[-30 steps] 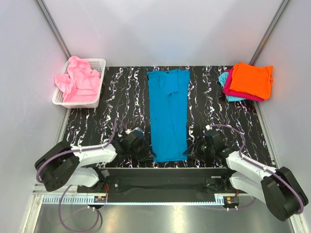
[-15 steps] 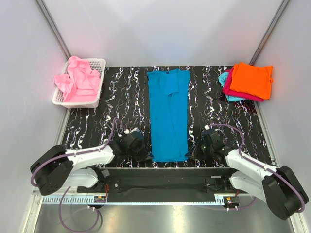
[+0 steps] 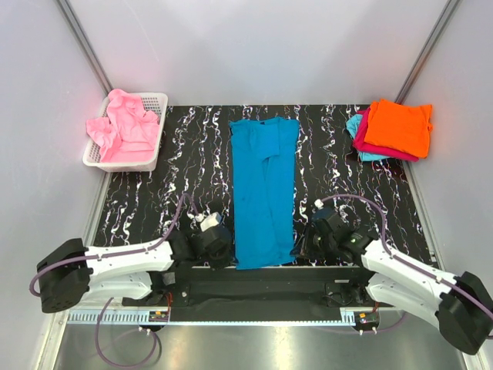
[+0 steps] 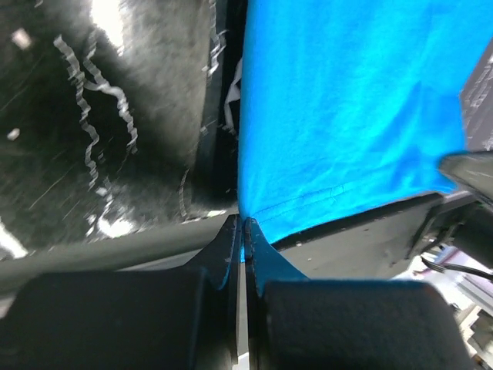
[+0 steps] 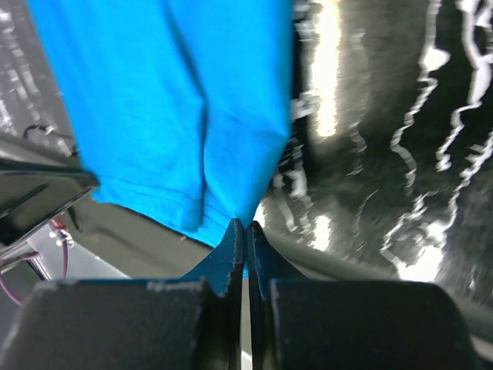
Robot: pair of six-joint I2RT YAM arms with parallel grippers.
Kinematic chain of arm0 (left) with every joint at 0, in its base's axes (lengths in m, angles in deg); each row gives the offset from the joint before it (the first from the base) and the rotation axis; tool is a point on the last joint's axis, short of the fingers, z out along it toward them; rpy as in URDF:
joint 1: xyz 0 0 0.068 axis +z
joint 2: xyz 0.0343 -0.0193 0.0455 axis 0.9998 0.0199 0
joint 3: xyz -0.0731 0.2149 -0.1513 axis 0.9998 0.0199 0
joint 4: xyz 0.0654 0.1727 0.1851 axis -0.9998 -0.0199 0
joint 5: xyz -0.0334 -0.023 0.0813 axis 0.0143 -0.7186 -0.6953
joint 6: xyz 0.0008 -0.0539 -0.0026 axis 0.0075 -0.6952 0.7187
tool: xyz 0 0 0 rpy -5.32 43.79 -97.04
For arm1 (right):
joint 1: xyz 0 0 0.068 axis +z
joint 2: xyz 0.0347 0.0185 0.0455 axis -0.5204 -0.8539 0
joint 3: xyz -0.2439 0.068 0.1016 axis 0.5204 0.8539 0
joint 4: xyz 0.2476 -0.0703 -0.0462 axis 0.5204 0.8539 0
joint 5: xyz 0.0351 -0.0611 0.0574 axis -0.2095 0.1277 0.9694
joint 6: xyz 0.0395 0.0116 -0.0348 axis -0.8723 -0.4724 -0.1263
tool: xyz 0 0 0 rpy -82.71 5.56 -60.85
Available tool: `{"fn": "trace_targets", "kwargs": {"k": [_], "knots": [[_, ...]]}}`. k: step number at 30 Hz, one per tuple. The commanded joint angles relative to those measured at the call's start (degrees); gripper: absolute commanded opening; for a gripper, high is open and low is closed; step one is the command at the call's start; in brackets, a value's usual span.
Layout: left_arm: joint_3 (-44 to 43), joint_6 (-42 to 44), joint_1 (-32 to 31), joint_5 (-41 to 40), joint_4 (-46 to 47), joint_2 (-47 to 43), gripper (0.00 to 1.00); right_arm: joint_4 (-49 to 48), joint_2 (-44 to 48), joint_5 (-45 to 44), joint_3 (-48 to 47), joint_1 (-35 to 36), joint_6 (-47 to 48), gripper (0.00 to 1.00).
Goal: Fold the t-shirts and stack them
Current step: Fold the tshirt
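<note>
The left gripper [image 4: 240,229] is pinched tight on one near corner of the teal-blue t-shirt [image 3: 263,189]; the right gripper [image 5: 246,229] is clamped on the other near corner; the shirt lies flat between them, stretching straight ahead across the table [image 3: 192,169].

No text, label, brand, number or sign can be read in any of these views.
</note>
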Motion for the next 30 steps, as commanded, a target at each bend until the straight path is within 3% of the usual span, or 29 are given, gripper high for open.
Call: {"fn": "trace_targets", "kwargs": {"k": [1, 8, 16, 22, 30], "knots": [[-3.37, -1.98, -2.34, -5.94, -4.87, -2.66, 0.00, 6.54, 3.47, -5.24, -5.73, 2.64, -0.59, 0.00], [-9.34, -0.58, -3.58, -14.64, -12.33, -4.52, 0.00, 13.14, 6.02, -11.04, -13.89, 3.96, 2.73, 0.00], [-22.79, 7.24, 1.51, -24.84, -18.94, 0.67, 0.00, 12.46, -3.37, -22.46, -25.32, 3.96, 11.17, 0.00], [-30.35, 16.72, 10.91, -25.29, -17.45, 6.90, 0.00, 7.63, -14.00, -28.27, -34.55, 2.21, 20.23, 0.00], [-43.51, 32.71, 24.71, -14.50, -5.51, 24.56, 0.00, -2.84, -32.35, -22.92, -45.02, -9.91, 30.43, 0.00]]}}
